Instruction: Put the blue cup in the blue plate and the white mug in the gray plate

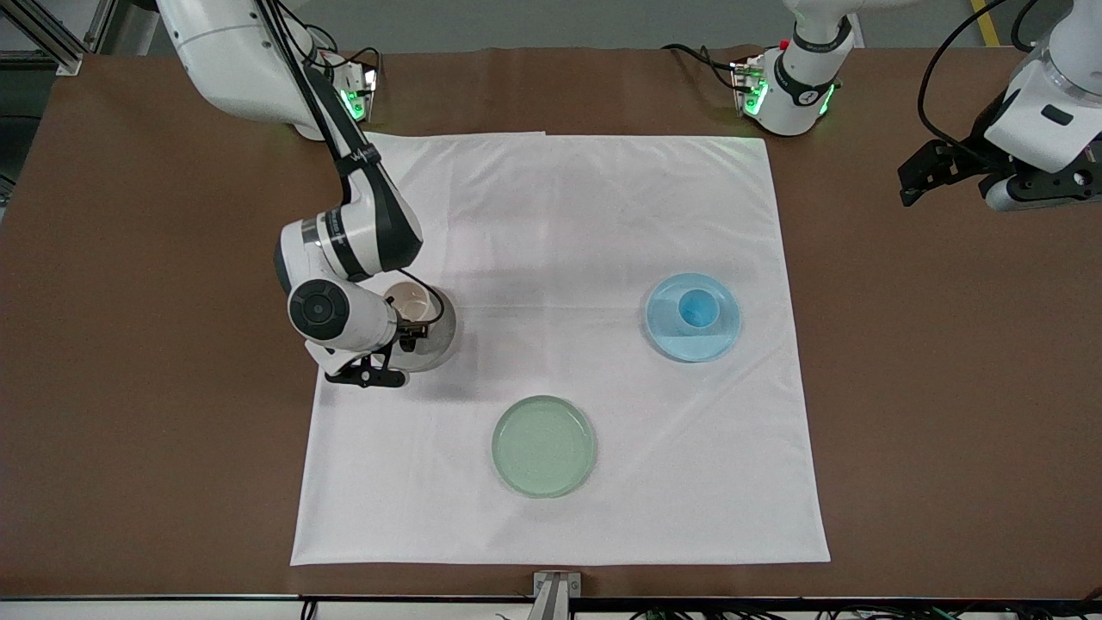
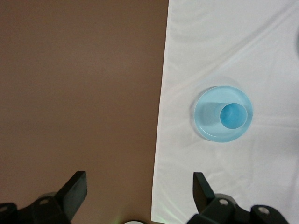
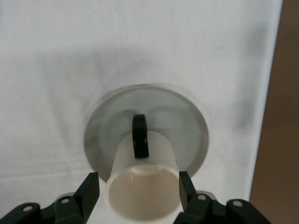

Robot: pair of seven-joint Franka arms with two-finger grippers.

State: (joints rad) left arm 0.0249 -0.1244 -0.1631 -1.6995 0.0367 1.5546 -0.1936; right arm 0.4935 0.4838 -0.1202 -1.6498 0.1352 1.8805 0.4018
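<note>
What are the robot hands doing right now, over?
Right gripper letting go of white mug, over gray plate. Left gripper open, waiting over bare table. Blue cup on blue plate. Nothing in the way.

We see glossy white arm shells with dark grey joint bands, green lights glowing at both bases, black cables looped along the links, and black angular fingers (image 3: 91, 191) with small silver screws
</note>
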